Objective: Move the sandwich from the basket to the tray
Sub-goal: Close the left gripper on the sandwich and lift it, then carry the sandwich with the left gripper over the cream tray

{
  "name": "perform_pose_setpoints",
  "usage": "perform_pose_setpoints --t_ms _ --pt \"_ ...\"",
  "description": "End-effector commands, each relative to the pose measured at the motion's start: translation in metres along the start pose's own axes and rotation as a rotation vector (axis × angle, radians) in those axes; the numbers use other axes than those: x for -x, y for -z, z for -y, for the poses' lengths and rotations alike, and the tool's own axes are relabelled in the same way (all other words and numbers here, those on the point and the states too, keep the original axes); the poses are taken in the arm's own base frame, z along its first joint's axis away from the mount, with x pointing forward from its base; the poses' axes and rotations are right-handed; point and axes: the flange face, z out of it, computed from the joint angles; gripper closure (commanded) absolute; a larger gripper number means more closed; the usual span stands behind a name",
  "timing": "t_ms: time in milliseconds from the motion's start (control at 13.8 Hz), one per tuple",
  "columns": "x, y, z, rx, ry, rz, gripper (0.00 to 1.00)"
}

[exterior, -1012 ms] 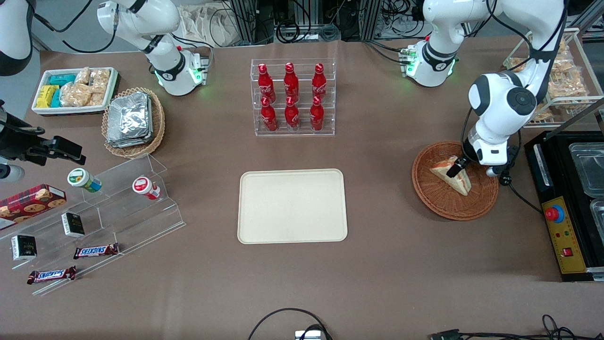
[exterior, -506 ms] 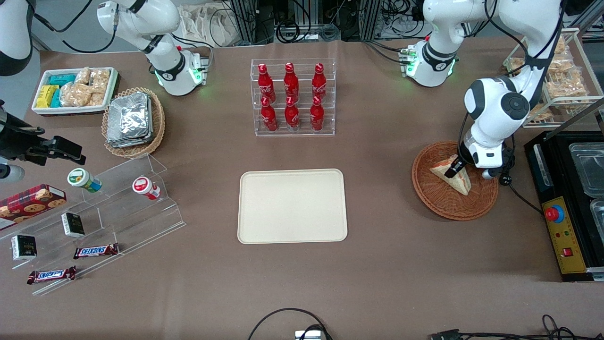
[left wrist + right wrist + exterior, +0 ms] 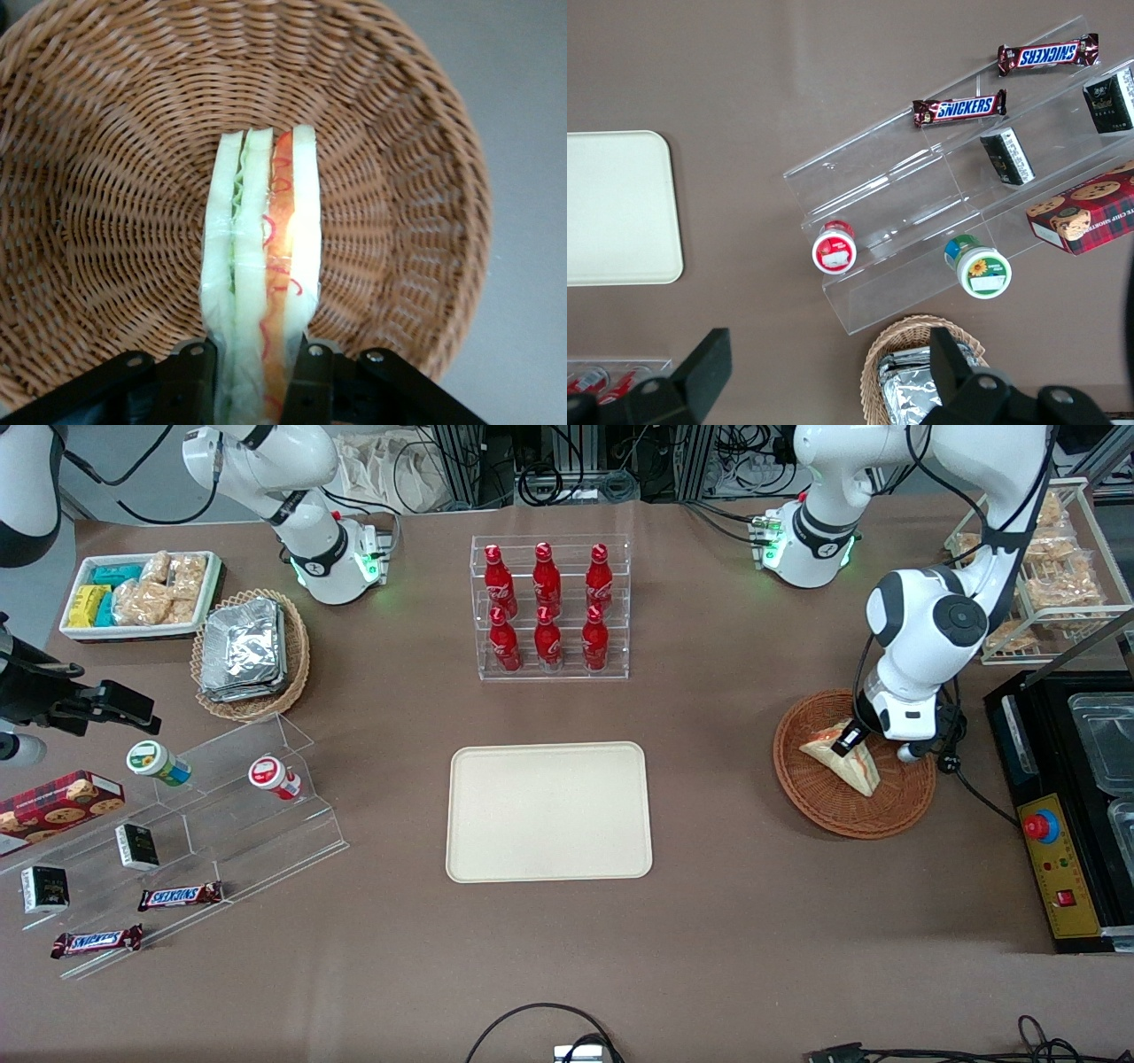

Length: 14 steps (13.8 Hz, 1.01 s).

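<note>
Gripper [image 3: 251, 376] of the left arm is closed on the wrapped sandwich [image 3: 261, 274], fingers [image 3: 190, 376] pressing both bread faces, over the reddish woven basket [image 3: 819, 793]. Nearby, toward the table's middle, lies the cream tray [image 3: 548, 812].

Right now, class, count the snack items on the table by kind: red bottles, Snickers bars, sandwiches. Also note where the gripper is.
Red bottles: 6, in the clear rack.
Snickers bars: 2, on the clear stepped stand.
Sandwich: 1, in the basket, with the gripper shut on it.
Total: 9.
</note>
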Motion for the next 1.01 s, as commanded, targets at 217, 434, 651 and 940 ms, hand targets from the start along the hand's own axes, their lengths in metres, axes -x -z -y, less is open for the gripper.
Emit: perform_pose_setpoints --t_ms 217,434,651,940 --pt "0.003 0.076 -0.014 -0.012 -0.312 -0.002 0.88" --pt "0.012 0.085 -0.030 -0.015 -0.509 0.000 0.85" --pt "0.022 0.090 -0.050 -0.006 -0.642 -0.012 0.85" --pt "0.030 0.099 -0.083 0.003 -0.835 -0.009 0.85"
